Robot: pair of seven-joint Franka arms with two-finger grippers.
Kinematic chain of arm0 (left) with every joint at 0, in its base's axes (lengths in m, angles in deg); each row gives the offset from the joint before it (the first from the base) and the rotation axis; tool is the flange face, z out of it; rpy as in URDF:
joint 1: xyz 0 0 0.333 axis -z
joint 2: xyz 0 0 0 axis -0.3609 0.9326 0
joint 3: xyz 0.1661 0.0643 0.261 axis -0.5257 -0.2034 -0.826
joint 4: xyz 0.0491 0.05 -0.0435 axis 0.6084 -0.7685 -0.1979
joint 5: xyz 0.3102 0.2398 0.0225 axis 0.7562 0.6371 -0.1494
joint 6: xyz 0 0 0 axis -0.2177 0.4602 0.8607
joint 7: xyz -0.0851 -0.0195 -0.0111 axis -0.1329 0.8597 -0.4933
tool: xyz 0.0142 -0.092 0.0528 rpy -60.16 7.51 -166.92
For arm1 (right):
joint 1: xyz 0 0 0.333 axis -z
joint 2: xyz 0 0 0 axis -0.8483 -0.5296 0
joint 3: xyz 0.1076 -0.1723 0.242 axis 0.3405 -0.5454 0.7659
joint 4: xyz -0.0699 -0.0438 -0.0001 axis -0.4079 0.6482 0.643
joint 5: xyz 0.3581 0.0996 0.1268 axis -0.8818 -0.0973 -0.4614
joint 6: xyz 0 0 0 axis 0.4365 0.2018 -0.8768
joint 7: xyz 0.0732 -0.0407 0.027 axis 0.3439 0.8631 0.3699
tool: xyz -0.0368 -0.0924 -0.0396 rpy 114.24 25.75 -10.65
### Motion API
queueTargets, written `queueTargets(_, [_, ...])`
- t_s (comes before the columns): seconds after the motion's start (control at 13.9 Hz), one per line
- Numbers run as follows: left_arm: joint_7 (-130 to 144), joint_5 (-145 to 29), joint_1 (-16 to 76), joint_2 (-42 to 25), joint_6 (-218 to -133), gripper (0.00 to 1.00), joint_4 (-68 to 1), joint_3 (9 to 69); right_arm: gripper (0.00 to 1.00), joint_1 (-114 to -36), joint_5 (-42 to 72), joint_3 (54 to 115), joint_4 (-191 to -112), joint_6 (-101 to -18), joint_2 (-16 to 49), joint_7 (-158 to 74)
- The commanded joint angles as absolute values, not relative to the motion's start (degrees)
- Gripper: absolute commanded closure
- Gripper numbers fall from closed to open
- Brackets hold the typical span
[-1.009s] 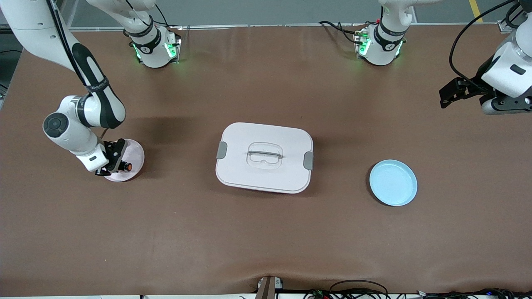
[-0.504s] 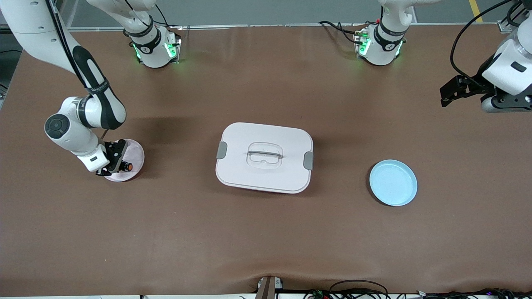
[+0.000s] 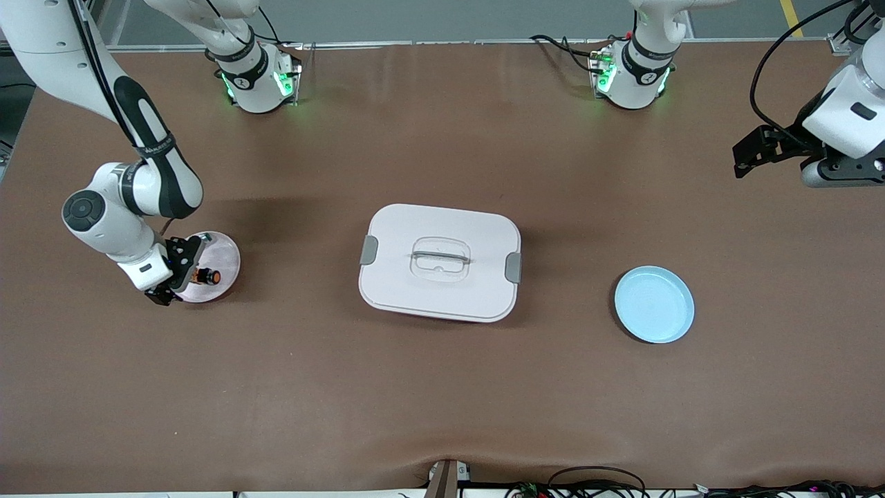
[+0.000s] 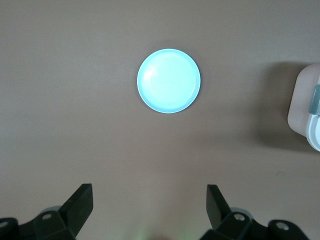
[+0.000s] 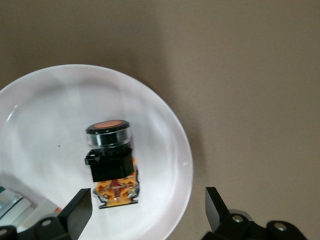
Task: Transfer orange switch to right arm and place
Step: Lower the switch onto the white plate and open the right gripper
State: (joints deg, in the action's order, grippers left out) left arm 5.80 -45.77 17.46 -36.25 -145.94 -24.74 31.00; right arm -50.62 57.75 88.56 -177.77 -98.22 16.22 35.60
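I see the orange switch (image 5: pixel 111 159) lying on the pink plate (image 3: pixel 225 257), right gripper (image 3: pixel 181 273) jaws wide above it; left gripper (image 3: pixel 750 153) waits, jaws wide.

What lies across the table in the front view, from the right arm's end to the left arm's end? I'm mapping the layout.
Right gripper → orange switch on the pink plate → white lidded box → blue plate → left gripper, open, waiting over bare table.
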Motion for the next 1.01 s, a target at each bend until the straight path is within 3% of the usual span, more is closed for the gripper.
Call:
queueTargets(0.0, [4.3, -46.7, 17.4, -37.7, -146.0, 0.0, -25.9, 30.6, 0.0, -51.5, 57.3, 89.7, -175.9, -93.0, 17.6, 34.6])
queueTargets(0.22, [4.4, -46.7, 17.4, -37.7, -146.0, 0.0, -25.9, 30.6, 0.0, -52.5, 51.4, 89.4, -171.0, -81.5, 18.2, 24.9])
queueTargets(0.65, [4.4, -46.7, 17.2, -37.7, -146.1, 0.0, -25.9, 30.6, 0.0, -54.6, 53.7, 89.8, -171.6, -79.4, 22.8, -27.2])
queueTargets(0.94, [4.4, -46.7, 17.2, -37.7, -146.1, 0.0, -25.9, 30.6, 0.0, -54.5, 53.7, 89.8, -168.5, -70.0, 26.7, -45.2])
